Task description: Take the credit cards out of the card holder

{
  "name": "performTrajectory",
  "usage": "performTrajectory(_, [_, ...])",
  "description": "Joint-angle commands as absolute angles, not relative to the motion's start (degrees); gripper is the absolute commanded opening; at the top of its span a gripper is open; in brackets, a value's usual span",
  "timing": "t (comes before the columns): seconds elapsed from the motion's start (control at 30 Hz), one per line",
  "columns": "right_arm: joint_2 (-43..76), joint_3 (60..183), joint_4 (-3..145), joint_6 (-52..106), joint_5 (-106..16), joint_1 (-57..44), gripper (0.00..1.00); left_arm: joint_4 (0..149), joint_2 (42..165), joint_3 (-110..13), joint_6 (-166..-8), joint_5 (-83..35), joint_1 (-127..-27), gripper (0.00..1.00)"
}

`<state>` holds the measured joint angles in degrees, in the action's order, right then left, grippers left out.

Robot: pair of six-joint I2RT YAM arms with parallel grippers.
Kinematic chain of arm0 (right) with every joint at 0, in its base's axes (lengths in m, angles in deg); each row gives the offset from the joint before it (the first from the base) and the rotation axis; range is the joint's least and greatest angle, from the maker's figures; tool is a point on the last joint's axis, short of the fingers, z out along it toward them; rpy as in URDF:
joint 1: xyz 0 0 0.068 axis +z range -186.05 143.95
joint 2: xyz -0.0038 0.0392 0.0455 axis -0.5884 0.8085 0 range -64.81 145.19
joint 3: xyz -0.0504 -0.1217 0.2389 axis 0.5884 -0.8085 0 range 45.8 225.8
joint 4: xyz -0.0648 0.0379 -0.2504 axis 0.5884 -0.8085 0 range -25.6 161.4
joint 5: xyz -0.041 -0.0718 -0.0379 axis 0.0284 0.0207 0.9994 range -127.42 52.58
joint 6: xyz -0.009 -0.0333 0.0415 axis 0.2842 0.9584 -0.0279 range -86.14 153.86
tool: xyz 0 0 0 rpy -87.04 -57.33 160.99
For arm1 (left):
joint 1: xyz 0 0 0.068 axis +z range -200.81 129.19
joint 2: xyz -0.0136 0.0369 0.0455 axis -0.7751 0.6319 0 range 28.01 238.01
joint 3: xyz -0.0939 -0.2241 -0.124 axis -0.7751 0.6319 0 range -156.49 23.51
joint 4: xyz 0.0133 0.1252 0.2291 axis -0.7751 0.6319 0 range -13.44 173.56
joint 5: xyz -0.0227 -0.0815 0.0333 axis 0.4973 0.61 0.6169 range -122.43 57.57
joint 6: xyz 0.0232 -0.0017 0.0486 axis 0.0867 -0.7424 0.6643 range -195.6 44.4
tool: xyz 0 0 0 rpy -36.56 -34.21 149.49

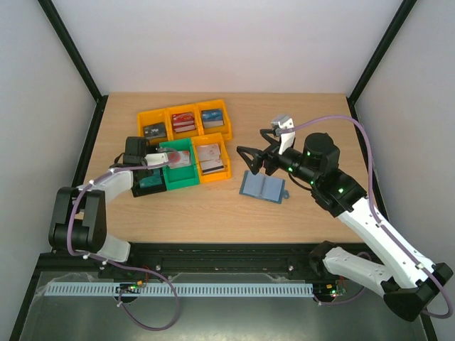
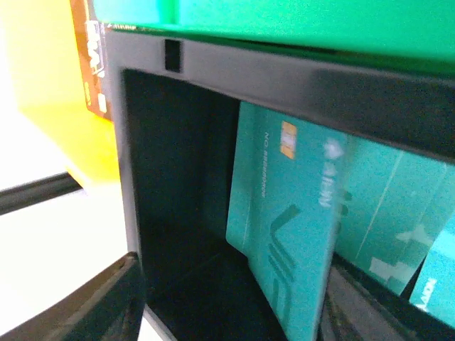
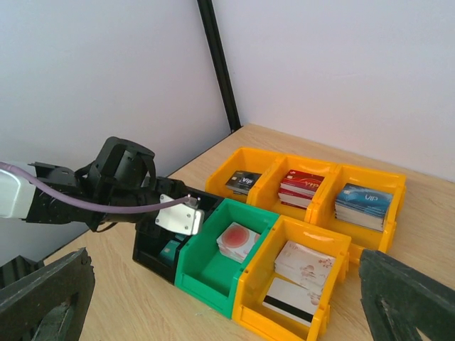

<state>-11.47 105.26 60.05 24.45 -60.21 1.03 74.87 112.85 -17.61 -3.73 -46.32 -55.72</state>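
Along the near edge of the table (image 1: 213, 213) the two arm bases are bolted far apart. Just beyond them, at about 4 o'clock from the green bin (image 1: 181, 179), the card holder (image 1: 263, 187) is laid open and flat on the wood. The right gripper (image 1: 249, 162) is hung well above it at its 11 o'clock, fingers spread wide and nothing held. Whether cards are left in the sleeves cannot be told. At 9 o'clock from the green bin the left gripper (image 2: 231, 305) is lowered into the black bin (image 2: 178, 177) with its fingers parted. A teal credit card (image 2: 284, 234) is seen leaning between them, apparently pinched by neither, in front of other teal cards (image 2: 398, 206). The step in hand is judged to be the release of this card. It is done well if the fingers are held apart and the wrist is raised straight up, so that the card is not dragged along and the bin's rim is not caught. For the next pull, the holder would best be pinned down by one gripper. The surface is pale, level wood, lightly grained. At 12 and 3 o'clock from the green bin, orange bins (image 1: 168, 121) are set with sorted cards inside. Farthest off, the space is closed by white walls (image 1: 227, 50) and black frame posts (image 1: 71, 42).
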Motion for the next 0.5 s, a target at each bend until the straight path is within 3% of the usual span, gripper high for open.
performTrajectory(0.0, [-12.78, 104.92, 58.99, 24.95, -60.49, 0.78, 0.99, 77.17, 111.03, -17.76, -3.95, -45.19, -55.82, 0.74])
performTrajectory(0.17, [-12.55, 105.18, 58.17, 24.14, -59.49, 0.69, 0.99, 84.78, 107.69, -21.21, -5.03, -40.74, -55.52, 0.98])
performTrajectory(0.47, [-6.66, 105.02, 46.44, 13.67, -35.44, -4.37, 0.99, 104.12, 105.73, -37.92, -18.92, -28.52, -55.03, 0.99])
